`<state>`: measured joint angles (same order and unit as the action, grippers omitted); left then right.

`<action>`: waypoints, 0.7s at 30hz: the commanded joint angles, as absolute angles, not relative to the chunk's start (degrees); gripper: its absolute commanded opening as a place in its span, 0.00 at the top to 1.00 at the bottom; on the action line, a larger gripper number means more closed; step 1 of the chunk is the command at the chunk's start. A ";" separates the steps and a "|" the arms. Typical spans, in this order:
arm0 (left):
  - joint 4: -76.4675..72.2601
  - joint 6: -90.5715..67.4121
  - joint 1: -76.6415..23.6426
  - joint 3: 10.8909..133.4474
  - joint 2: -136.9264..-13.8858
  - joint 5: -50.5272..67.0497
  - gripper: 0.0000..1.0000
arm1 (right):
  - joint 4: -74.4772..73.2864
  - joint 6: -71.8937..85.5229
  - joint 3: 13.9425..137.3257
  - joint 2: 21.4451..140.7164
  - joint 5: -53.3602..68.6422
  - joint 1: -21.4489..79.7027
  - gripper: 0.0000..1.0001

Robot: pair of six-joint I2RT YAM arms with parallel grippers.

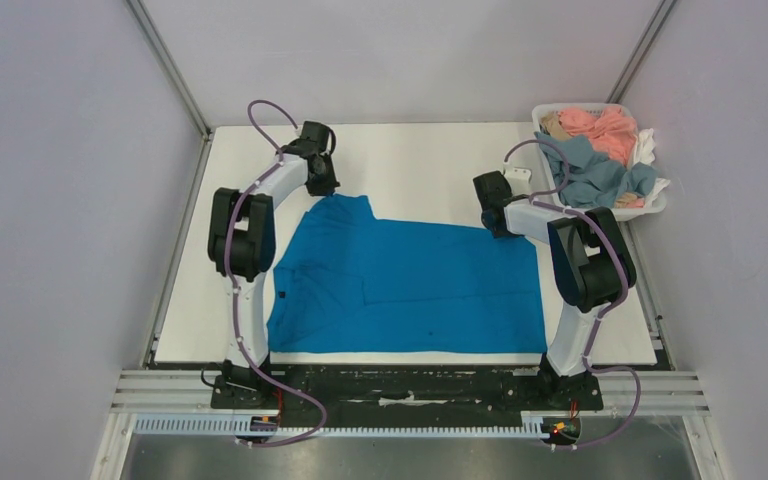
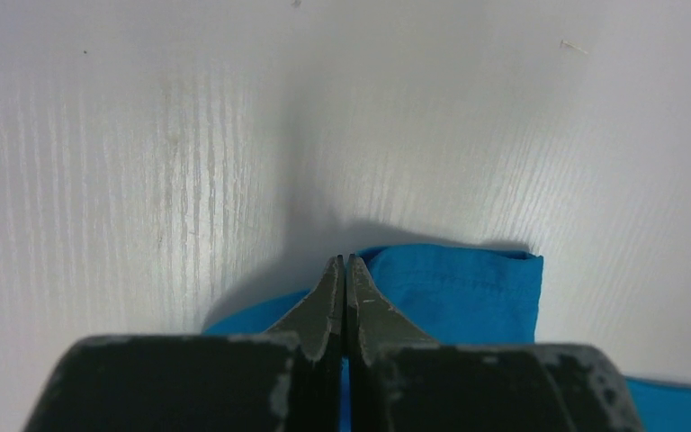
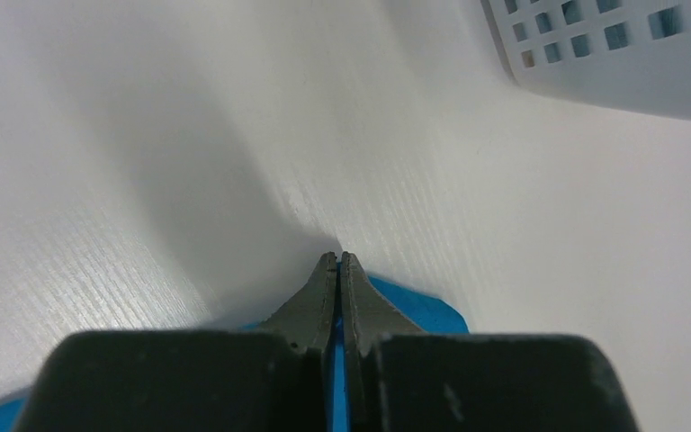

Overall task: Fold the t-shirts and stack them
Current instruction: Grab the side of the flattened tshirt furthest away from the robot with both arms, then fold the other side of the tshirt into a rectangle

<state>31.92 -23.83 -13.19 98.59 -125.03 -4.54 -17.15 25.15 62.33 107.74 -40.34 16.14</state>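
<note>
Pinched at two far corners: bright cerulean blue cloth t-shirt

It lies on the white table with its near side folded over. The left gripper and right gripper each have their fingers closed tight on its far edge. Grey-blue and salmon pink t-shirts fill the white plastic basket.

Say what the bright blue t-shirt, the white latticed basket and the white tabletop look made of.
The bright blue t-shirt: soft matte cloth, creased, with a hemmed sleeve. The white latticed basket: likely moulded plastic, smooth, square holes. The white tabletop: hard board with fine ribbed grain and slight sheen; laminate or plastic, unclear.
</note>
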 commanded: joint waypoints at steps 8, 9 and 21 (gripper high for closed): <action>23.66 -20.95 -12.92 87.49 -110.48 5.16 0.98 | -11.87 18.76 59.11 99.17 -40.33 18.96 1.00; 23.04 -21.16 -12.92 86.17 -109.30 5.73 0.98 | -11.88 18.72 58.36 98.31 -40.35 19.21 1.00; 22.41 -23.68 -16.48 65.78 -91.08 0.83 0.98 | -11.95 17.86 47.60 86.15 -40.05 22.63 1.00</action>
<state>23.51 -22.83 -14.57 71.05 -98.39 4.08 -12.91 18.35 50.72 91.98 -39.31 21.85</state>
